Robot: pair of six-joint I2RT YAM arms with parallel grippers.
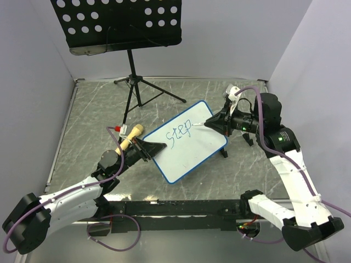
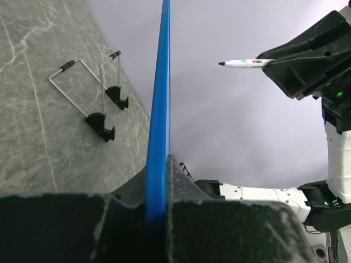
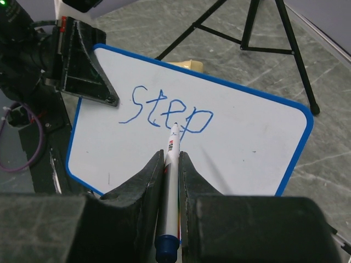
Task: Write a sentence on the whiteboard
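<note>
The whiteboard (image 1: 189, 139), white with a blue frame, is held tilted above the table. My left gripper (image 1: 151, 148) is shut on its left edge; in the left wrist view the blue edge (image 2: 160, 109) runs up between the jaws. The sentence (image 1: 180, 133) reads only "step", in blue (image 3: 170, 112). My right gripper (image 1: 216, 124) is shut on a white marker (image 3: 171, 164) with a blue end. The marker tip (image 3: 175, 126) points at the board by the "p" and shows apart from the board edge in the left wrist view (image 2: 241, 63).
A black perforated music stand (image 1: 123, 24) on a tripod (image 1: 137, 90) stands at the back. A wooden-handled tool (image 1: 130, 137) lies left of the board. Two black wire-legged feet (image 2: 101, 115) lie on the grey table. White walls enclose the cell.
</note>
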